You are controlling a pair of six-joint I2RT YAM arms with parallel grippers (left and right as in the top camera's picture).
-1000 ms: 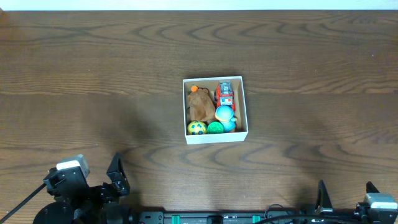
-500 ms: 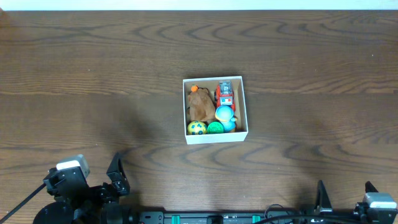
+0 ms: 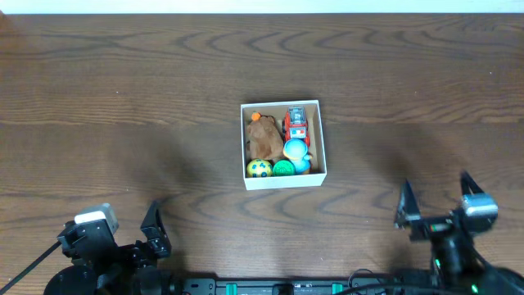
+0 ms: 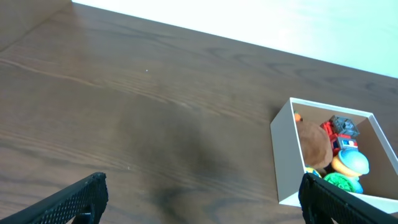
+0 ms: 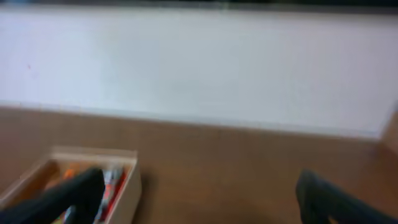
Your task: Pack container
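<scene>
The container [image 3: 284, 182] is a small white-walled box at the table's middle. It holds a brown plush [image 3: 263, 139], a red toy vehicle [image 3: 295, 124], a light blue toy [image 3: 295, 150], a yellow ball [image 3: 259, 169] and a green ball [image 3: 283, 168]. It also shows in the left wrist view [image 4: 283, 160] and, blurred, in the right wrist view [image 5: 127, 190]. My left gripper [image 3: 131, 238] is open and empty at the front left edge. My right gripper [image 3: 436, 201] is open and empty at the front right, apart from the container.
The dark wooden table [image 3: 123, 98] fills the overhead view. A white wall [image 5: 199, 62] runs behind the table's far edge. Both arm bases sit along the front edge.
My right arm has moved forward and left onto the table. The left arm and the container have not moved.
</scene>
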